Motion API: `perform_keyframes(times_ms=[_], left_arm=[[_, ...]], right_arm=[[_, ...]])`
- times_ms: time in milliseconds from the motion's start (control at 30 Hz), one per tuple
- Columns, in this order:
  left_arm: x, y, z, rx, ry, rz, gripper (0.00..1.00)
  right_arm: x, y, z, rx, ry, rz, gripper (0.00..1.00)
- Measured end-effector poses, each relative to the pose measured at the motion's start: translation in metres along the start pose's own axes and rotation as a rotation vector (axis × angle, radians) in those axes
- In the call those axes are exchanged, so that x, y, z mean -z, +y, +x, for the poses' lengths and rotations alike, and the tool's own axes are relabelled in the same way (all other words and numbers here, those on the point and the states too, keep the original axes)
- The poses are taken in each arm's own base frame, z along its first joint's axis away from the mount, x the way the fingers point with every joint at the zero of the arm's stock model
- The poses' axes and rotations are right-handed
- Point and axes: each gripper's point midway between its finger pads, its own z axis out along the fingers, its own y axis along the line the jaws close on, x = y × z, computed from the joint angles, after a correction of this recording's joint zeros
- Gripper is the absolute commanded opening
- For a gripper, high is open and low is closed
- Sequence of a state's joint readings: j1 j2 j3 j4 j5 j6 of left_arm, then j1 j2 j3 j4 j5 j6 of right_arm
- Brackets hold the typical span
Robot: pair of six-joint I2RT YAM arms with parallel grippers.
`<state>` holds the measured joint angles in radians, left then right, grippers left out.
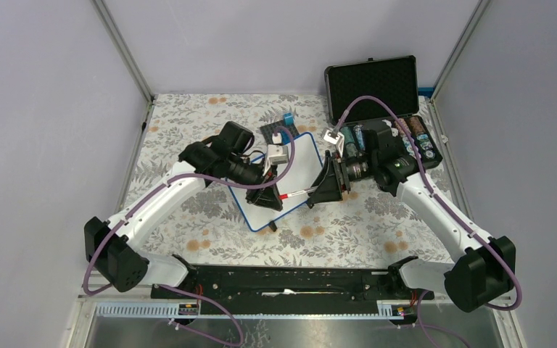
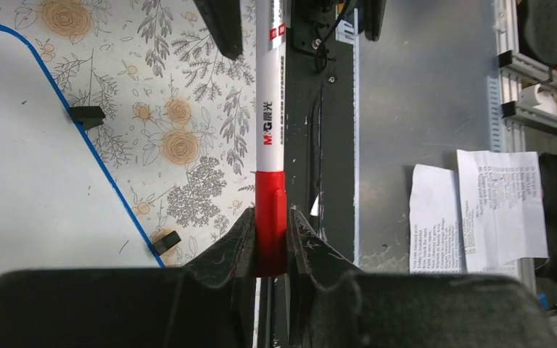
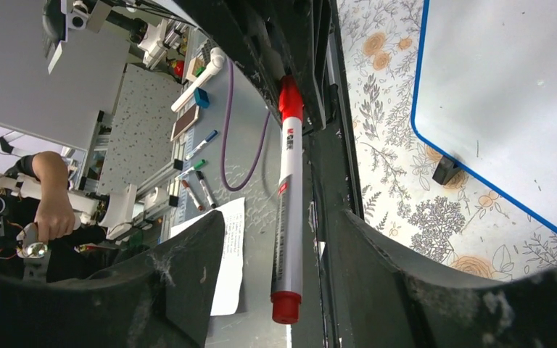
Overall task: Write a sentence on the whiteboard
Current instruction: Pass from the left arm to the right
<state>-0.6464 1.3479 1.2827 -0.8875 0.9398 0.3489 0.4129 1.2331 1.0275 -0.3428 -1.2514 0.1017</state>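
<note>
Overhead, the left arm [image 1: 167, 190] reaches in from the near left corner of the floral-patterned counter [image 1: 188, 123]. Its end effector [image 1: 277, 196] is clamped tight on the red cap [image 2: 270, 225] of a white marker [image 1: 297, 193]. The left wrist view shows both fingers [image 2: 236, 239] pressed against the cap's sides, with the white barrel running straight away from them.

The marker is held level, stretched between the two arms above the near right edge of the whiteboard [image 1: 304, 156]. The board lies flat at the middle of the counter, turned at an angle to the counter's edges. Its blue rim and two small black feet [image 2: 87, 114] show from the left wrist, and its white face carries only a few faint specks.

On the right, the right end effector [image 1: 318, 190] faces the marker's far end with its fingers [image 3: 188, 246] spread wide. In the right wrist view they stand on either side of the barrel [image 3: 290, 196], with a gap showing on both sides. Behind the right arm, at the far right corner, a black foam-lined case [image 1: 381, 94] stands open.
</note>
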Motion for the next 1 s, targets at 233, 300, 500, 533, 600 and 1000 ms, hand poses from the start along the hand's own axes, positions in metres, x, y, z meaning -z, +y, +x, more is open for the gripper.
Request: perform_keyframes(times_ms=[233,300,500,533,600,1000], left_arm=[[0.000,-0.002,-0.007,0.051,-0.030,0.031,0.00],[-0.001,-0.002,-0.006,0.063,-0.029,0.039,0.00],[-0.004,0.000,-0.008,0.090,-0.025,0.047,0.00],[-0.004,0.001,-0.009,0.093,-0.025,0.048,0.00],[-0.005,0.001,-0.010,0.102,-0.027,0.052,0.00],[-0.008,0.000,-0.015,0.134,-0.032,0.085,0.00]], right_arm=[[-0.003,0.005,-0.003,-0.018,-0.002,-0.008,0.54],[-0.005,0.006,-0.005,-0.019,-0.007,-0.012,0.53],[-0.010,0.010,-0.009,-0.022,-0.008,-0.021,0.51],[-0.010,0.010,-0.009,-0.023,-0.009,-0.018,0.50],[-0.011,0.009,-0.010,-0.026,-0.012,-0.011,0.49],[-0.013,0.005,-0.011,-0.035,-0.017,0.011,0.43]])
